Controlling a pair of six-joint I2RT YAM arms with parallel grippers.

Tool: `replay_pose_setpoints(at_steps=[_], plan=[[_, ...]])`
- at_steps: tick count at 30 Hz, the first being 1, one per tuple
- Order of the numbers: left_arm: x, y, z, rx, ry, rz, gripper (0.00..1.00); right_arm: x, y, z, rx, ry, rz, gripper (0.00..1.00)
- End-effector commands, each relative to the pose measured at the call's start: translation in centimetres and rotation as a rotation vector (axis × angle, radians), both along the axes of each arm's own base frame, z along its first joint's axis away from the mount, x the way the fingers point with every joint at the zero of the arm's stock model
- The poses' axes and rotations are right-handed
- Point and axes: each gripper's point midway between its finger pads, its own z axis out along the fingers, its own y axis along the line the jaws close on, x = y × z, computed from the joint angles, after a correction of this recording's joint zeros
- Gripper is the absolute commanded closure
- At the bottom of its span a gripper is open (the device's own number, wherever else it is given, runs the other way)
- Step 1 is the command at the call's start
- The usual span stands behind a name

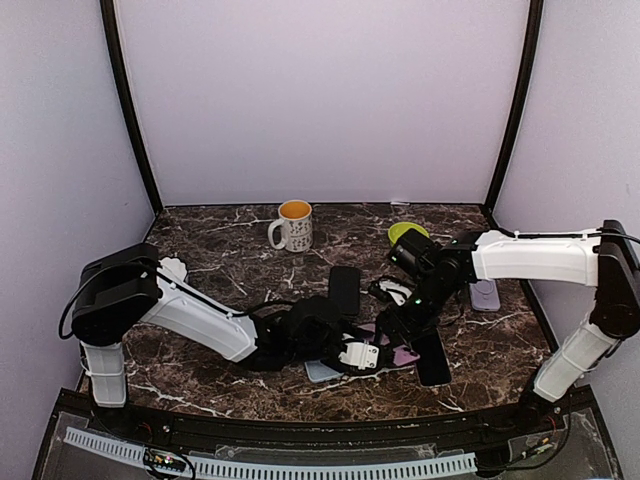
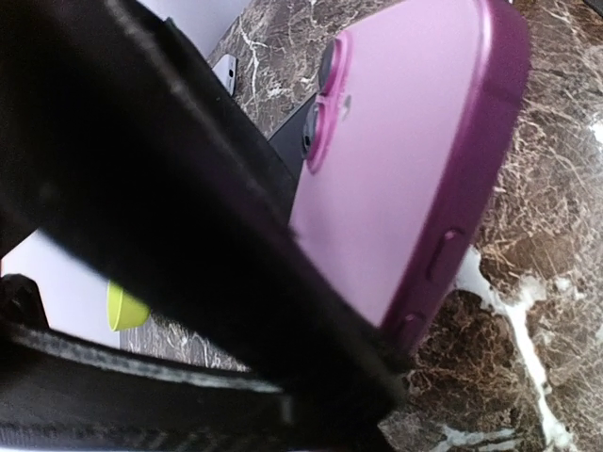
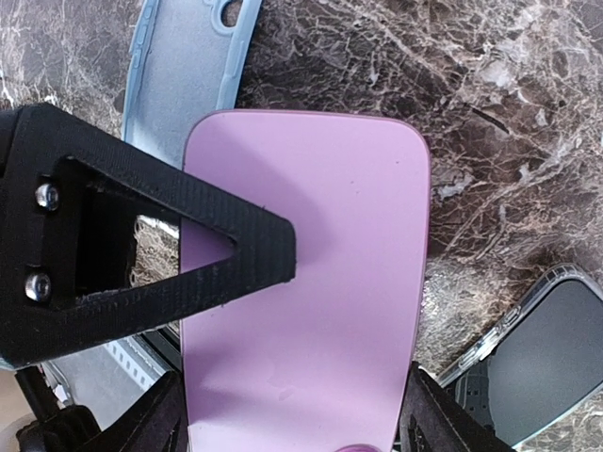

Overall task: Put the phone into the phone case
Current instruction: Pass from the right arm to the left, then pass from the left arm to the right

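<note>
A purple phone [image 3: 311,282] is held back up above the marble table [image 1: 220,250], with a darker purple rim [image 2: 471,179] and a camera bump [image 2: 325,104]; I cannot tell if the rim is a case. My right gripper [image 3: 297,419] grips it across its width, one finger on each long edge. My left gripper [image 2: 377,377] reaches in from the side, with one black finger [image 3: 188,245] lying over the phone's back. Its jaws appear to meet on the phone's edge. A light blue case [image 3: 188,66] lies just beside the phone, also seen in the top view [image 1: 322,372]. In the top view both grippers, left [image 1: 365,355] and right [image 1: 398,325], meet at the phone [image 1: 403,354].
A black phone [image 1: 345,290] lies behind the grippers. A dark phone in a clear case [image 1: 432,358] lies to the right and shows in the right wrist view [image 3: 556,358]. A lilac case [image 1: 485,295], a white mug [image 1: 292,228] and a green object [image 1: 403,232] sit further back.
</note>
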Motion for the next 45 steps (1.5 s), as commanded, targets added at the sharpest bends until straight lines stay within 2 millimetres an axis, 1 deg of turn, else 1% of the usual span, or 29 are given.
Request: replay_pose_setpoints(at_steps=[1,4,7,9,11,13,15,17,18,19,21,24,26,29,30,31,32,33,34,35,36,37,40,43,45], plan=[[0.4,-0.3,0.7,-0.015,-0.004,0.011,0.8,0.3,1.3,2.2,0.071,-0.037,0.031,0.6],[0.5,-0.3,0.8,-0.019,-0.006,0.018,0.87,0.4,1.2,2.2,0.059,-0.041,0.03,0.6],[0.6,-0.2,1.0,-0.026,-0.008,0.026,0.97,0.3,0.9,2.1,0.045,-0.042,0.03,0.6],[0.6,-0.1,1.1,-0.031,-0.004,0.033,1.0,0.5,0.7,2.2,0.035,-0.05,0.029,0.59],[0.7,0.0,1.3,-0.04,0.002,0.047,1.0,0.7,0.6,2.2,0.024,-0.061,0.028,0.53],[0.8,0.0,1.8,-0.058,0.015,0.065,1.0,1.3,0.4,2.4,0.003,-0.085,0.016,0.43],[1.0,0.1,2.2,-0.08,0.035,0.092,1.0,2.6,-0.3,3.2,-0.035,-0.147,-0.019,0.34],[1.2,0.3,2.9,-0.11,0.066,0.124,1.0,4.8,-1.3,5.0,-0.058,-0.243,-0.085,0.25],[1.1,0.4,3.4,-0.136,0.095,0.14,1.0,5.9,-1.8,6.2,-0.057,-0.296,-0.126,0.21],[1.0,0.4,3.7,-0.151,0.111,0.145,1.0,7.2,-2.4,7.8,-0.049,-0.356,-0.175,0.18],[0.7,0.5,4.6,-0.205,0.177,0.16,1.0,9.3,-3.3,11.1,-0.015,-0.471,-0.261,0.16],[0.7,0.3,7.0,-0.288,0.244,0.179,1.0,11.4,-4.4,16.4,0.038,-0.649,-0.357,0.13],[0.9,0.2,8.4,-0.341,0.301,0.202,1.0,12.2,-5.2,19.1,0.057,-0.737,-0.408,0.12],[1.5,0.3,10.4,-0.43,0.412,0.255,1.0,13.0,-6.3,22.4,0.102,-0.85,-0.477,0.1],[1.8,0.5,11.1,-0.448,0.436,0.273,1.0,13.0,-6.4,23.5,0.128,-0.88,-0.492,0.1],[2.1,0.6,12.3,-0.496,0.489,0.295,1.0,13.1,-6.5,24.5,0.163,-0.906,-0.503,0.1],[2.6,0.9,12.6,-0.507,0.519,0.321,1.0,13.1,-6.4,25.5,0.201,-0.932,-0.511,0.1],[2.9,0.9,13.9,-0.556,0.569,0.344,1.0,13.0,-6.3,26.4,0.24,-0.954,-0.52,0.1],[3.4,1.2,14.2,-0.568,0.598,0.371,1.0,13.0,-6.2,27.1,0.277,-0.973,-0.528,0.11],[3.7,1.3,15.6,-0.618,0.646,0.39,1.0,12.9,-6.1,27.7,0.313,-0.988,-0.534,0.12],[4.0,1.7,16.0,-0.637,0.667,0.408,1.0,12.8,-6.1,28.3,0.347,-1.003,-0.547,0.13],[4.3,1.9,17.2,-0.685,0.702,0.433,1.0,12.8,-6.1,28.8,0.378,-1.015,-0.56,0.13],[5.4,3.1,19.6,-0.798,0.736,0.514,1.0,12.6,-5.6,29.7,0.453,-1.028,-0.589,0.15],[6.1,4.1,21.4,-0.875,0.761,0.57,1.0,12.1,-4.0,29.7,0.529,-1.022,-0.588,0.15],[6.2,4.4,22.6,-0.922,0.783,0.58,1.0,11.7,-2.4,29.2,0.568,-1.012,-0.567,0.14]])
